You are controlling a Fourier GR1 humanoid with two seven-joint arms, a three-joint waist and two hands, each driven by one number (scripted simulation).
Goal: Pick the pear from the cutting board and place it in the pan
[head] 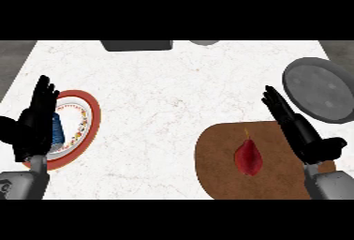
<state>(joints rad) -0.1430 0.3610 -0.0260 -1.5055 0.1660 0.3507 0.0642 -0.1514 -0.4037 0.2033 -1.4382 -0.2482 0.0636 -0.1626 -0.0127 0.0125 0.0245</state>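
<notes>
White marbled counter [166,112], viewed steeply from above. Dark red pear [249,157] lies on the round brown cutting board [221,154] at lower right, stem pointing away from the robot. Right hand [298,126] stands edge-on just right of the pear, fingers straight, not touching it. Grey pan [319,89] beyond the board, far right. Left hand [36,122] open over a red-rimmed plate [90,112] with a blue object [58,129]. No legible writing.

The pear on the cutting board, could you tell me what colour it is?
Dark red: the pear shows plainly in the head view, on the brown cutting board.
</notes>
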